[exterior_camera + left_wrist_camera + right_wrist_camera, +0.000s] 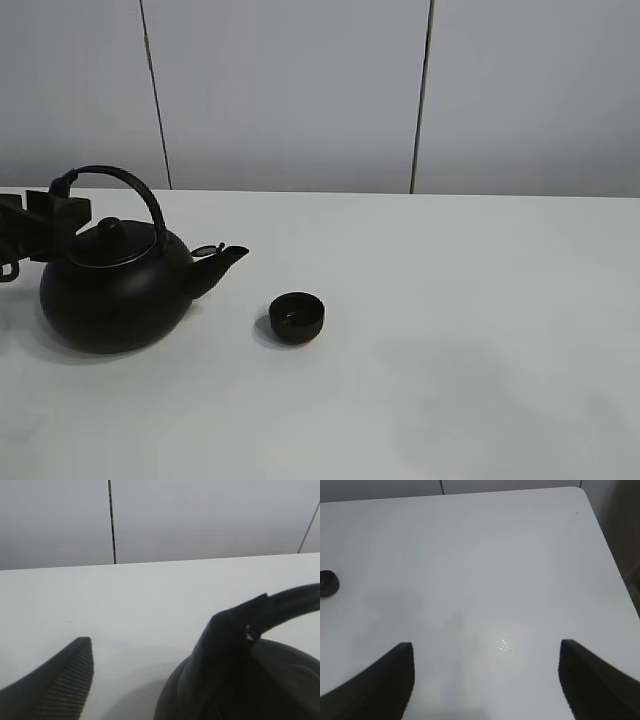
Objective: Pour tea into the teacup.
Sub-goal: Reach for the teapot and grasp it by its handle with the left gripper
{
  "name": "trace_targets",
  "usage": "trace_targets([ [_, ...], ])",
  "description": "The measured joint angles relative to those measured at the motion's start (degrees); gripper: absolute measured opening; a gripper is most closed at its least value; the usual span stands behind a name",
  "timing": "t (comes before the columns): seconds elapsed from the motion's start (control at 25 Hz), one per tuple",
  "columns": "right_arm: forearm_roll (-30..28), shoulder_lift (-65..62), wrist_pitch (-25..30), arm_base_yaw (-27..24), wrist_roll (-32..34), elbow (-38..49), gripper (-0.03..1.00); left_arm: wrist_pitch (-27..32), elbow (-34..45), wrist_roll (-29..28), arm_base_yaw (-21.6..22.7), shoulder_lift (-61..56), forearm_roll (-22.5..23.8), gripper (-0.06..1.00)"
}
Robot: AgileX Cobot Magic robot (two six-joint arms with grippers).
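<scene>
The black kettle (115, 295) with an arched handle (125, 180) stands on the white table at the left, its spout (225, 260) pointing right. The teacup (297, 317), small, round and black, sits on the table just right of the spout; it also shows at the edge of the right wrist view (327, 583). My left gripper (45, 215) is open at the left end of the handle. In the left wrist view (150, 635) one finger (225, 645) lies against the handle (295, 602) above the kettle body (280, 680). My right gripper (485, 650) is open and empty over bare table.
The white table (470, 300) stretches right of the teacup. Its right edge and rounded far corner (582, 490) show in the right wrist view. A grey panelled wall (300, 90) stands behind the table. The right arm is out of the exterior high view.
</scene>
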Motion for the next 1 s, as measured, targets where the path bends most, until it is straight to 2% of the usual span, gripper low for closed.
trace_targets([
  [0.08,0.0,0.0,0.0,0.0,0.0,0.0,0.54,0.0,0.0,0.0,0.0,0.0,0.5,0.42],
  [0.24,0.0,0.0,0.0,0.0,0.0,0.0,0.54,-0.3,0.0,0.1,0.0,0.0,3.7,0.17],
  [0.28,0.0,0.0,0.0,0.0,0.0,0.0,0.54,-0.3,0.0,0.6,0.0,0.0,3.8,0.15],
  [0.64,0.0,0.0,0.0,0.0,0.0,0.0,0.54,-0.2,-0.3,1.1,0.0,0.1,4.4,0.14],
  [1.0,0.0,0.0,0.0,0.0,0.0,0.0,0.54,2.7,-3.2,2.2,0.3,0.1,9.0,0.13],
])
